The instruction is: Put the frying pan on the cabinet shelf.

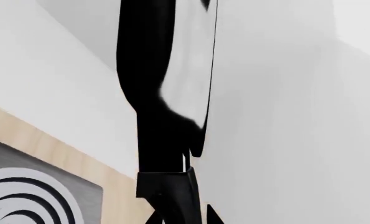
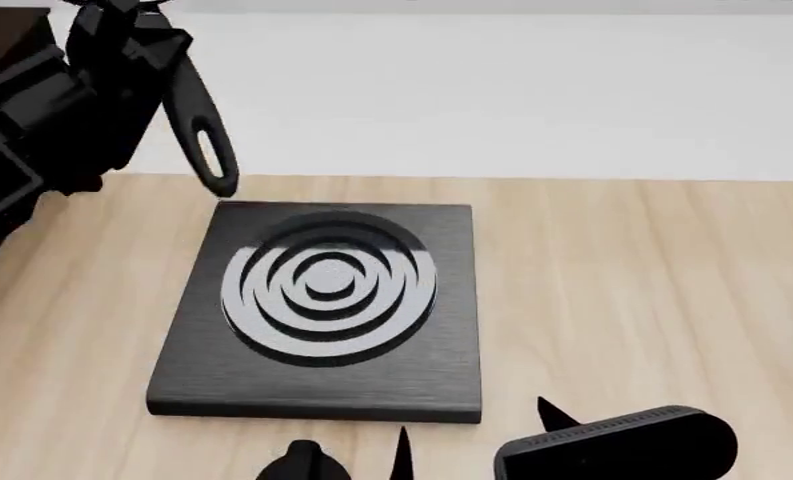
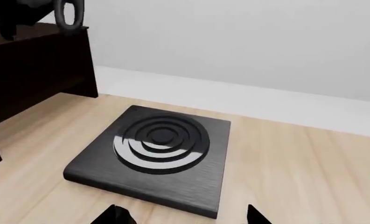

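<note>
The left gripper (image 1: 172, 196) had its jaws pinched on the pan (image 1: 185, 60) (one only), held high beside the cabinet (image 3: 35, 70), above the counter (image 2: 636, 290). The right gripper (image 3: 181, 215) had its jaws spread, empty. One burner (image 2: 323, 310) lay below.

Left end effector (image 2: 136, 45) raised above the worktop's far left corner, clamped on the frying pan (image 2: 199, 135); right end effector (image 3: 181, 215) low over the near edge, fingers spread apart
</note>
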